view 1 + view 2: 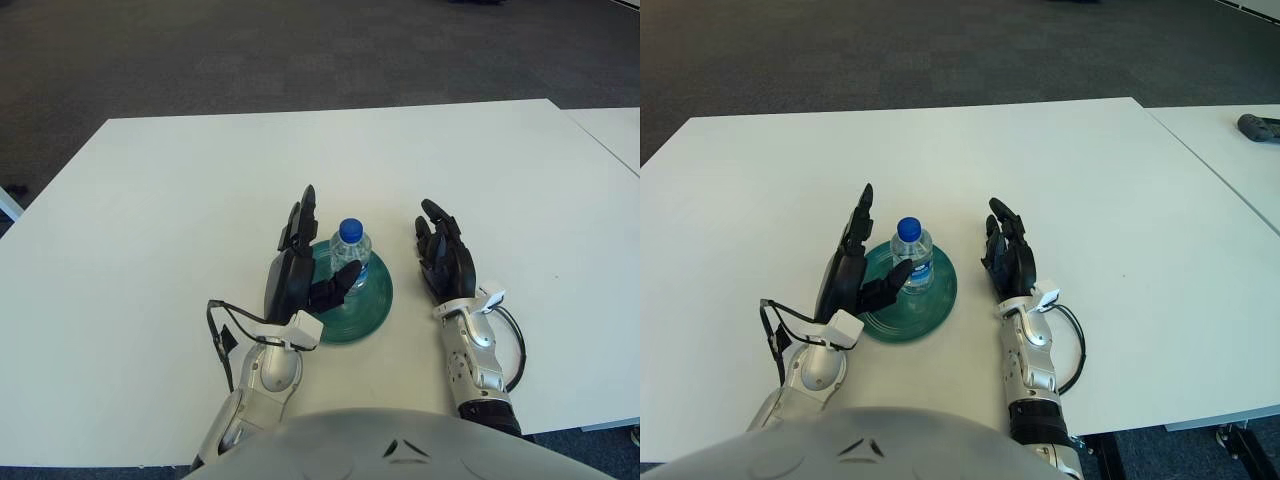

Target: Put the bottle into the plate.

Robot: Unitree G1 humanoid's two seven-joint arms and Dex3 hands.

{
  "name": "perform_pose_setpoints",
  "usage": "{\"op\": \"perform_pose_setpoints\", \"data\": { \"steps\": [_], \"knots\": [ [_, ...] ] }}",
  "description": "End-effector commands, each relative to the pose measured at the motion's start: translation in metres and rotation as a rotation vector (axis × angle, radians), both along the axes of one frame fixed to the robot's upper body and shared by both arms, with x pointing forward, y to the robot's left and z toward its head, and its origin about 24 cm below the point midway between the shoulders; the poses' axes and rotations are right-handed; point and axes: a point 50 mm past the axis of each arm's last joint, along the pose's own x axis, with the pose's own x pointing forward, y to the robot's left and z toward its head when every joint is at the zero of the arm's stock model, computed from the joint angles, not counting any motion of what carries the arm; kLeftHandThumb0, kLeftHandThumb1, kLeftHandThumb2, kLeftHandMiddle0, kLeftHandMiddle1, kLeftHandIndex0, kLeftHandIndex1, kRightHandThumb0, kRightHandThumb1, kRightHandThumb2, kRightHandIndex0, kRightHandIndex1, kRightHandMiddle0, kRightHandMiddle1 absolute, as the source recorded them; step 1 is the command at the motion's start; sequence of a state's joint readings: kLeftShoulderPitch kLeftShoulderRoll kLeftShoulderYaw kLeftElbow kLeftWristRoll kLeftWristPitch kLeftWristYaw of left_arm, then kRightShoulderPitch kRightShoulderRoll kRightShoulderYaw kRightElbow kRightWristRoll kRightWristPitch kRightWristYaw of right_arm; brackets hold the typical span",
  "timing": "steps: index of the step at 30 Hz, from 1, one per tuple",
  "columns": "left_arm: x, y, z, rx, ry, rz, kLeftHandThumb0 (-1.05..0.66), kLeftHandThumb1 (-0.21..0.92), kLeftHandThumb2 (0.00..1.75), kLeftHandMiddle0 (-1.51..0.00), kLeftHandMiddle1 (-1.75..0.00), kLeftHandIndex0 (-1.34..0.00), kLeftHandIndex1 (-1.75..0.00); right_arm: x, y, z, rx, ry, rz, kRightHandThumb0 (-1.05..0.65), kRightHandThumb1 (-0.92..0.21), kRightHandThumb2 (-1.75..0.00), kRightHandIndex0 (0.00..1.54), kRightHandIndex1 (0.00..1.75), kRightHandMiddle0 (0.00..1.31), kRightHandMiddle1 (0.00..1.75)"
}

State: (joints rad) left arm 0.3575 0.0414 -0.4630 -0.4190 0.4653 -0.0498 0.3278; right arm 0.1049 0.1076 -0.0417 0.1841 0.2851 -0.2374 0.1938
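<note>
A small clear water bottle (pixel 350 255) with a blue cap stands upright on the dark green plate (pixel 366 306) near the table's front middle. My left hand (pixel 300 265) is just left of the bottle, over the plate's left rim, with its fingers spread and pointing away; a gap shows between the palm and the bottle, and only the thumb reaches toward its base. My right hand (pixel 445 255) shows to the right of the plate, fingers loosely extended, holding nothing.
The white table (pixel 180 200) stretches wide to the left, right and far side. A second white table (pixel 1230 150) adjoins at the right, with a dark object (pixel 1258 127) on it. Dark carpet lies beyond the far edge.
</note>
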Motion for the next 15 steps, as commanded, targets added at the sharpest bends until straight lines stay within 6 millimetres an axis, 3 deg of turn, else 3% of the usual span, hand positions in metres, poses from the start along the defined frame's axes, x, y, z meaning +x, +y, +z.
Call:
{"op": "perform_pose_setpoints", "data": {
  "steps": [1, 4, 8, 15],
  "knots": [
    [0.005, 0.008, -0.012, -0.08, 0.009, 0.059, -1.05, 0.92, 0.91, 0.0, 0.0, 0.0, 0.0, -0.01, 0.0, -0.02, 0.006, 0.114, 0.004, -0.72, -0.92, -0.64, 0.4, 0.0, 0.0, 0.64],
    [0.009, 0.015, -0.022, -0.07, -0.024, 0.133, -1.05, 0.92, 1.04, 0.0, 0.0, -0.01, -0.01, -0.01, 0.0, -0.02, 0.006, 0.114, 0.004, -0.72, -0.92, -0.64, 0.4, 0.0, 0.0, 0.64],
    [0.013, 0.018, -0.042, -0.066, -0.033, 0.246, -1.05, 0.92, 1.19, -0.07, -0.01, 0.0, -0.43, -0.01, 0.0, -0.02, 0.006, 0.114, 0.004, -0.72, -0.92, -0.64, 0.4, 0.0, 0.0, 0.64],
    [0.015, 0.018, -0.04, -0.295, -0.031, 0.277, -1.04, 0.92, 1.24, -0.12, -0.02, 0.0, -0.69, -0.009, -0.001, -0.02, 0.006, 0.114, 0.004, -0.72, -0.92, -0.64, 0.4, 0.0, 0.0, 0.64]
  ]
}}
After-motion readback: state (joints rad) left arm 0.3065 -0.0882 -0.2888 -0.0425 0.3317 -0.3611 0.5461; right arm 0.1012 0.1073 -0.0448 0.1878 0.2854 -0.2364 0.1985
